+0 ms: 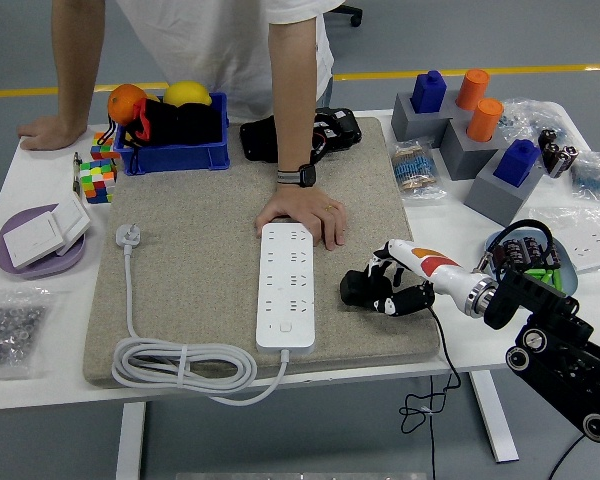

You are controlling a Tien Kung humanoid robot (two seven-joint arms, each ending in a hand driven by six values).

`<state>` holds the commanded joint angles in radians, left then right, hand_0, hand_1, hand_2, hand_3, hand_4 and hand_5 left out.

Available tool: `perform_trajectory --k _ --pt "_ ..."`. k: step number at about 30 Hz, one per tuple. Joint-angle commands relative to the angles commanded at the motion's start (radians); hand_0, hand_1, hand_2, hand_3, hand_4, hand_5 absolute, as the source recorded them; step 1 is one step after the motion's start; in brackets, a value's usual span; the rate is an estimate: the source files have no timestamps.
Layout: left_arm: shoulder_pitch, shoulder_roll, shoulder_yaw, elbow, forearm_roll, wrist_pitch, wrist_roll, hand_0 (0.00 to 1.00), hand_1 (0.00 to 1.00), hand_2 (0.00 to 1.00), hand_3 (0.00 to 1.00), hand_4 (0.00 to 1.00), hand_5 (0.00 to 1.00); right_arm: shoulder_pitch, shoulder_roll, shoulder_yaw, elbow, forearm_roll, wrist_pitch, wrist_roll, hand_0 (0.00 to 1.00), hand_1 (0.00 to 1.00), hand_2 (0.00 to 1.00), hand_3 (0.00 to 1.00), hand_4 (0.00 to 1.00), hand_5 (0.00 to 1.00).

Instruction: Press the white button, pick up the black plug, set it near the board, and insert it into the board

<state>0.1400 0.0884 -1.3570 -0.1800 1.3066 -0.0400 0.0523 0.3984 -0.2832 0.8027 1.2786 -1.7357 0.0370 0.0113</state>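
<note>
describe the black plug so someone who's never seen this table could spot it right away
Start at the beige mat covering the middle of the table, then find the white power strip lying on it. The black plug is just right of the strip, held in the right robot hand. It is the only black block on the mat; the other plug, at the mat's left, is white.
</note>
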Motion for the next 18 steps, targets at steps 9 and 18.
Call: perform_trajectory --k 9,18 --pt "0.003 -0.002 -0.003 0.000 0.002 0.000 0.000 0.810 0.780 0.735 0.785 0.587 0.527 -0.006 -0.001 0.000 -0.001 0.009 0.006 -0.004 0.346 0.370 0.369 0.400 0.856 0.002" --pt "0.001 -0.003 -0.007 0.000 0.003 0.000 0.000 0.810 0.780 0.735 0.785 0.588 0.528 -0.006 -0.006 0.002 0.017 0.014 0.007 -0.002 0.344 0.374 0.370 0.472 0.891 0.002"
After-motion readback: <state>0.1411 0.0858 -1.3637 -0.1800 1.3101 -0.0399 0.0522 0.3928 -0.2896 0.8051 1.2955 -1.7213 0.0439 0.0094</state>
